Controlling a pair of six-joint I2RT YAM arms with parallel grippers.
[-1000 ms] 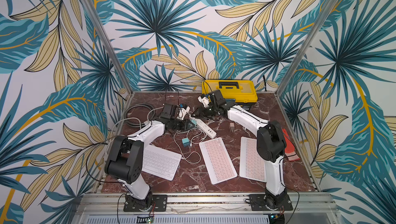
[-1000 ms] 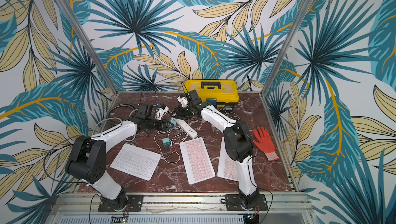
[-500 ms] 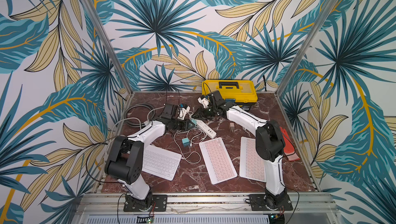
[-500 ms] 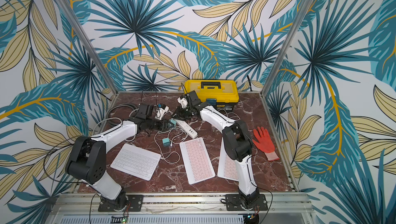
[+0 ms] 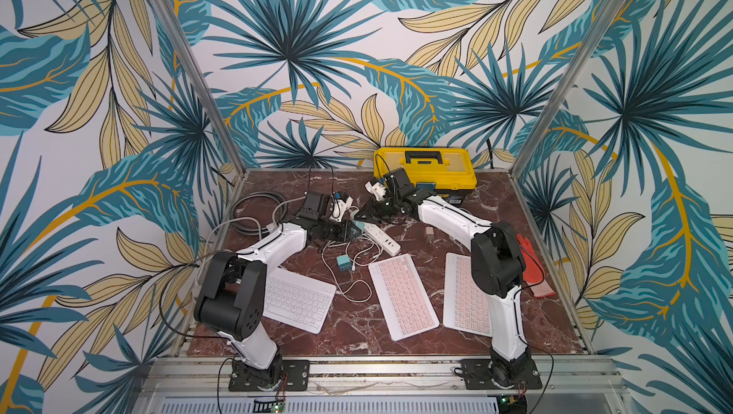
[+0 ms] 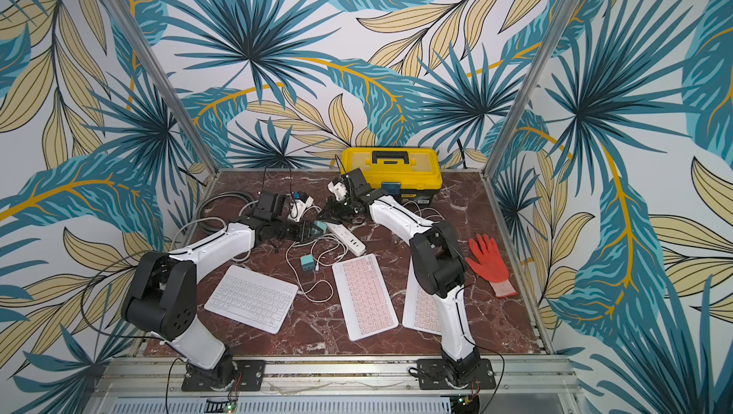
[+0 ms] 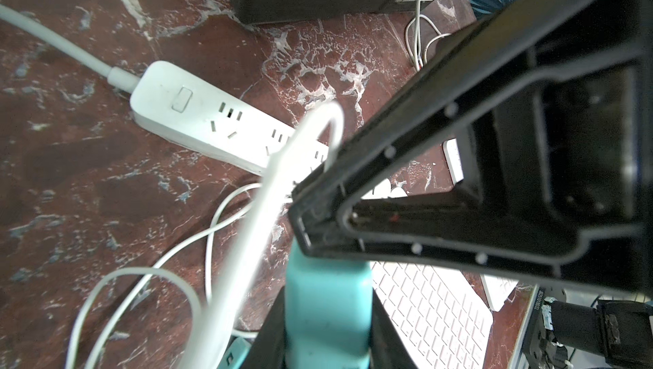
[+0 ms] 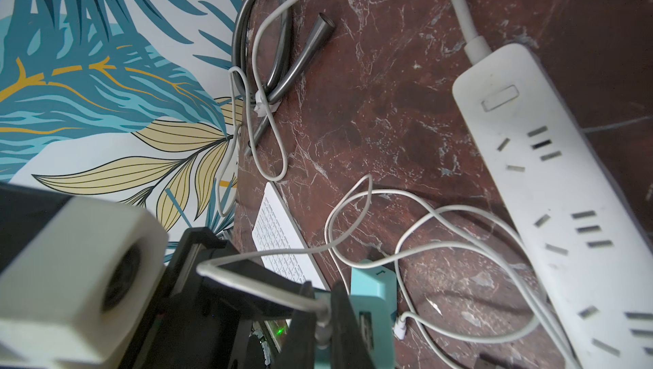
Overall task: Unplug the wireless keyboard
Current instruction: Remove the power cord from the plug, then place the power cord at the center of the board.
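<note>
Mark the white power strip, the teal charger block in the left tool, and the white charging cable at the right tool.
White power strip (image 8: 551, 190): right wrist view, top face between socket groups.
Teal charger block (image 7: 328, 314): left wrist view, broad near face.
White charging cable (image 8: 261, 286): right wrist view, blurred stretch near plug.

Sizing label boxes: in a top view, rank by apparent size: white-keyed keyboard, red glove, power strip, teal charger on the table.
1. white-keyed keyboard
2. red glove
3. power strip (partly hidden)
4. teal charger

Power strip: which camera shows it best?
Right wrist: the power strip is large, with its switch and sockets clear. Left wrist shows only the switch end; the rest is hidden. In both top views it is small.
</note>
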